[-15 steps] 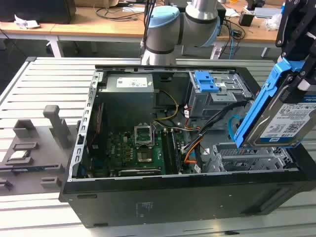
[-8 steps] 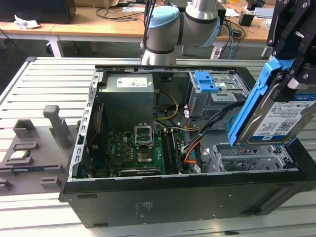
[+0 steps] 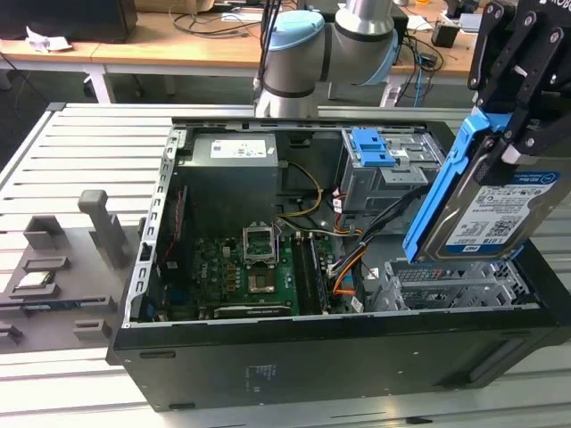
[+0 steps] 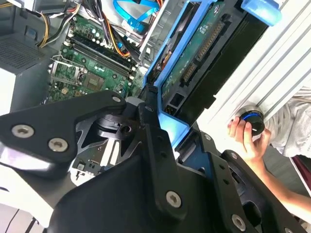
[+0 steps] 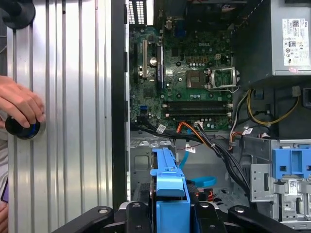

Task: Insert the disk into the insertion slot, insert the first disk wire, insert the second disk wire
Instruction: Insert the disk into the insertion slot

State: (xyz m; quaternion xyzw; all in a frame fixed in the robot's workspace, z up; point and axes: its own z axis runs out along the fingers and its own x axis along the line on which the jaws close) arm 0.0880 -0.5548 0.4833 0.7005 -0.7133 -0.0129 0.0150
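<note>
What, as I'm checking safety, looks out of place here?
A person's hand grips a black-and-blue knob on the slatted table beside the case, oddly close to the disk, which hangs tilted over the slot, not inserted.

Disk (image 3: 493, 212) — blue-framed, tilted, hanging above insertion slot (image 3: 459, 285).

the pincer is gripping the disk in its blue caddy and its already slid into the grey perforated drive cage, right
Not quite. The pincer does grip the disk, but the exterior view shows the disk held up and tilted over the grey perforated insertion slot, outside it, not slid in.
</note>
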